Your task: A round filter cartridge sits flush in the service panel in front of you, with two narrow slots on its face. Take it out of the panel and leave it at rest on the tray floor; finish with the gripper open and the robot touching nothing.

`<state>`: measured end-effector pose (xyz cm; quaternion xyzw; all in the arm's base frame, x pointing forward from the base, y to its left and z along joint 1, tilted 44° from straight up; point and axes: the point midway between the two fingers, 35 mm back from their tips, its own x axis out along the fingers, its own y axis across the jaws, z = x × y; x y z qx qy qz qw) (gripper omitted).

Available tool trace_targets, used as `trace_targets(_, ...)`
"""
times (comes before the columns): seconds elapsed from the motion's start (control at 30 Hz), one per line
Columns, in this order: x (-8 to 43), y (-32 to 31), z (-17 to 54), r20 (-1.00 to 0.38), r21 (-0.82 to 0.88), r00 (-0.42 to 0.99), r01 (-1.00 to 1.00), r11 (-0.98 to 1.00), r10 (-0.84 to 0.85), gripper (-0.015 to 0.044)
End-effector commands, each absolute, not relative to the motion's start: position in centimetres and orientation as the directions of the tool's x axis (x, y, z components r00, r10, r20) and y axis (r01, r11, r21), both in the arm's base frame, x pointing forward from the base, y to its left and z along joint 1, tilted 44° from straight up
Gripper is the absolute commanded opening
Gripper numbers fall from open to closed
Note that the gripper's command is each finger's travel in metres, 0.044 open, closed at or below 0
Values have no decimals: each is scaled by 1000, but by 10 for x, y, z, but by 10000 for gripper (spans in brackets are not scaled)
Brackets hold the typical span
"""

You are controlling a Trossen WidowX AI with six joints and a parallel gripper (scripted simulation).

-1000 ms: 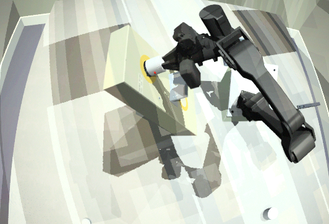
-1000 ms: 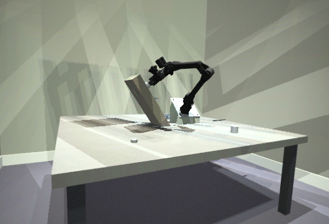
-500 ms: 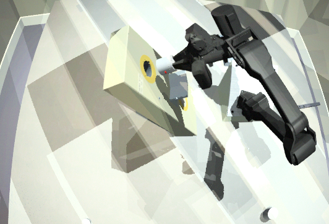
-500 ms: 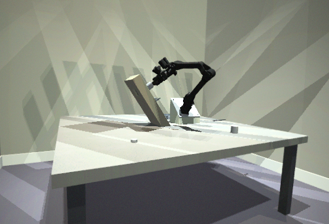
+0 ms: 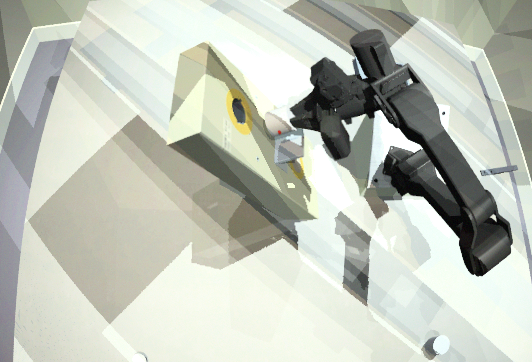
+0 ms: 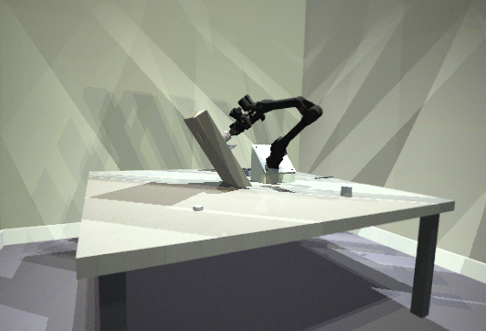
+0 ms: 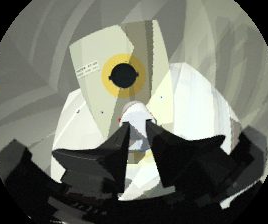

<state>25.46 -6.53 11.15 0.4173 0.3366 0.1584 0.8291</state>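
The service panel (image 5: 202, 107) (image 6: 216, 151) (image 7: 92, 90) leans on the table, and its upper yellow-ringed hole (image 5: 238, 111) (image 7: 123, 75) is dark and empty. The round pale cartridge (image 5: 276, 121) (image 6: 226, 136) (image 7: 134, 110) is out of that hole, in front of the panel face, with a small red mark on its side. My gripper (image 5: 294, 120) (image 6: 231, 133) (image 7: 137, 123) is shut on the cartridge at its near end; the slots are hidden. A bluish edge (image 5: 358, 68), perhaps the tray's, shows behind the arm; most of it is hidden.
A pale bracket (image 5: 290, 146) (image 6: 232, 146) sticks out from the panel just below the cartridge, above a second yellow ring (image 5: 298, 168). A white slanted block (image 5: 443, 116) (image 6: 259, 153) stands by the arm's base. Small cylinders (image 5: 441, 345) (image 6: 346, 191) and a thin bar (image 5: 499, 170) lie farther off.
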Motion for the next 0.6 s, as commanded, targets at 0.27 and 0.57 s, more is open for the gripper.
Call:
trace_targets(0.27, 251, -62, 107, -426, 799, 723, 19, 601, 544, 107)
trace_targets(0.57, 248, -59, 106, -422, 797, 725, 11, 604, 544, 107)
